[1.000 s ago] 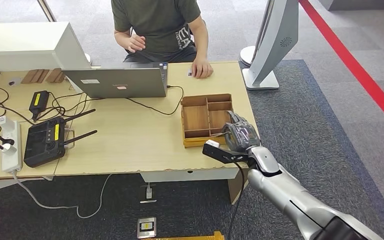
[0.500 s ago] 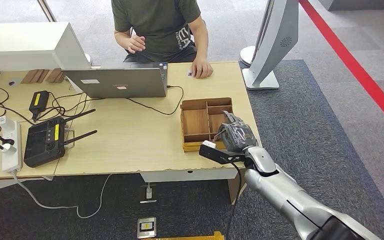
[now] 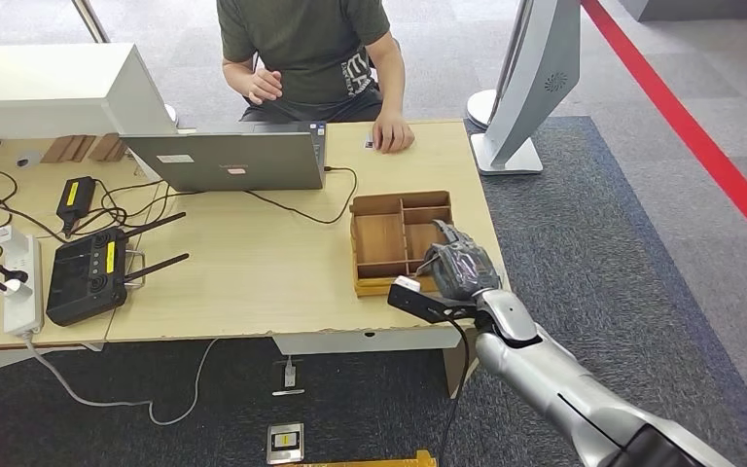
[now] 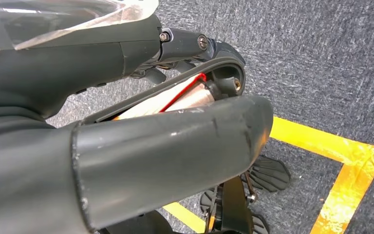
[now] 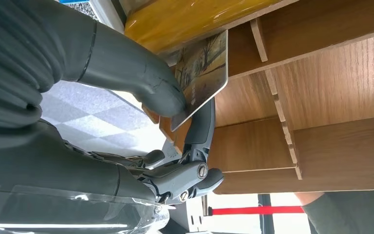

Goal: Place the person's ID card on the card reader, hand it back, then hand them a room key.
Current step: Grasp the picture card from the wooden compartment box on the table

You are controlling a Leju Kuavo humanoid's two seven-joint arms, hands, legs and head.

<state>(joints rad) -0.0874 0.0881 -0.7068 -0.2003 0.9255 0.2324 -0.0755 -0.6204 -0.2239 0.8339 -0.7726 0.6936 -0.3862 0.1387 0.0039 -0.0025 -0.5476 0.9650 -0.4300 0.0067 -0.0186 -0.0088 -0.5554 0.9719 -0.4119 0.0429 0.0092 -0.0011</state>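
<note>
- The right hand (image 3: 455, 265) is hanging over the near right corner of the wooden tray (image 3: 381, 238), at the right side of the bench (image 3: 253, 272).
- In the right wrist view, the thumb (image 5: 141, 80) and a dark finger (image 5: 202, 129) are pinching a card (image 5: 205, 66) with a painted picture, just over a tray compartment.
- The left hand (image 4: 126, 146) is hanging over the carpet; its fingers are curling in, but I cannot tell if something is inside.
- A person (image 3: 306, 49) is sitting behind the bench, one hand (image 3: 392, 133) resting on its far edge, beside a laptop (image 3: 229, 159).
</note>
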